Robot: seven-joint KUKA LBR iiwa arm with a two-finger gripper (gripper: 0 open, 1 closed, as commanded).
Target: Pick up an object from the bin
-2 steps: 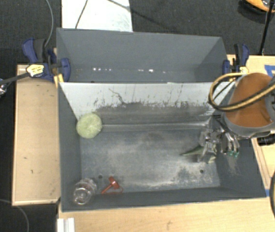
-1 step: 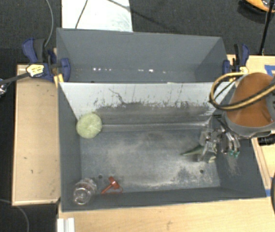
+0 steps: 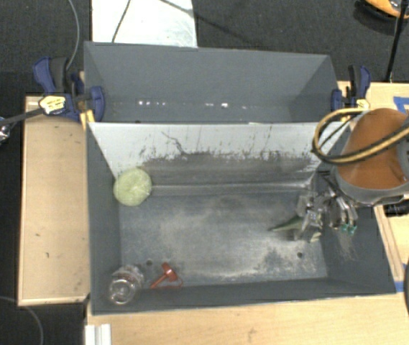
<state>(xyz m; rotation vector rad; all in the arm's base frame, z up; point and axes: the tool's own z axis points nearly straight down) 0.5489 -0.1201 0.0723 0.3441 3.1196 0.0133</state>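
Observation:
My gripper [image 3: 310, 227] is low over the right side of the bin floor, close to the right wall. A small dark green flat thing [image 3: 285, 227] juts out leftward from right beside it, touching or nearly touching the gripper. Whether the gripper grips this thing cannot be made out.
A pale green ball [image 3: 133, 186] rests against the left wall at the back. At the front left corner lie a clear glass jar [image 3: 123, 285] and a small red clip-like thing [image 3: 165, 277]. The arm, with its orange cover and cables, comes in over the right rim.

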